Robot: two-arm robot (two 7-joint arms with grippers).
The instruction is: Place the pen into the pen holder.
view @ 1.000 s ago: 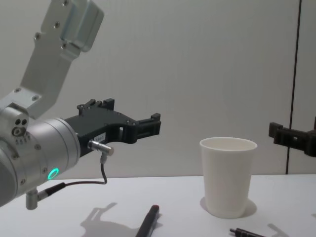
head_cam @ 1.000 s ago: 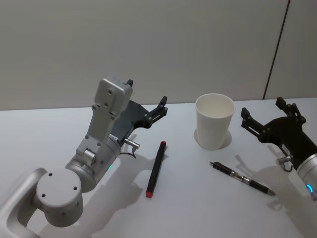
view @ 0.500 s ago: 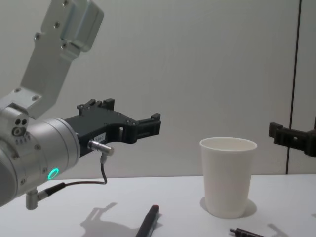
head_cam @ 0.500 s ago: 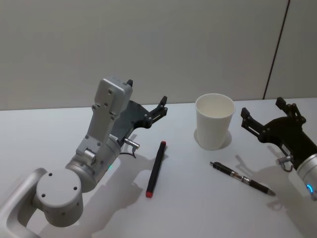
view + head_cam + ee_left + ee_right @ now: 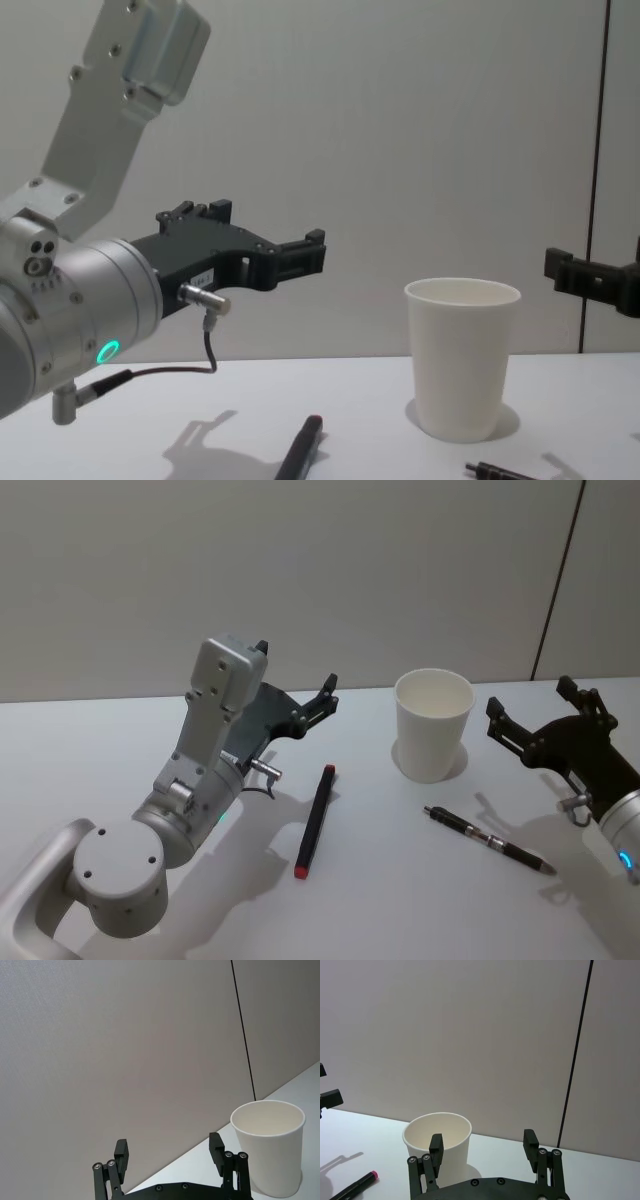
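White paper cup [image 5: 433,725] stands upright on the table [image 5: 400,900], ballpoint pen [image 5: 487,840] lying at its 5 o'clock, red-tipped marker [image 5: 315,820] at 8; left gripper [image 5: 297,668] and right gripper [image 5: 530,698] hover, fingers apart. Wrist views show both spread, cup ahead. Chest view: cup between them.

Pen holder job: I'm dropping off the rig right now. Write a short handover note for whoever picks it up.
Hands: left hand open and empty, raised above the white table, left of the plain white paper cup; right hand open and empty, raised to the cup's right.
Things: cup upright, no pen in it. A black marker with a red end lies flat left of the cup, near the left hand. A slim black pen with silver bands lies flat near the right hand.
Done: nothing grasped.
Left: grasp a pen, carry it over the cup, drop it in.
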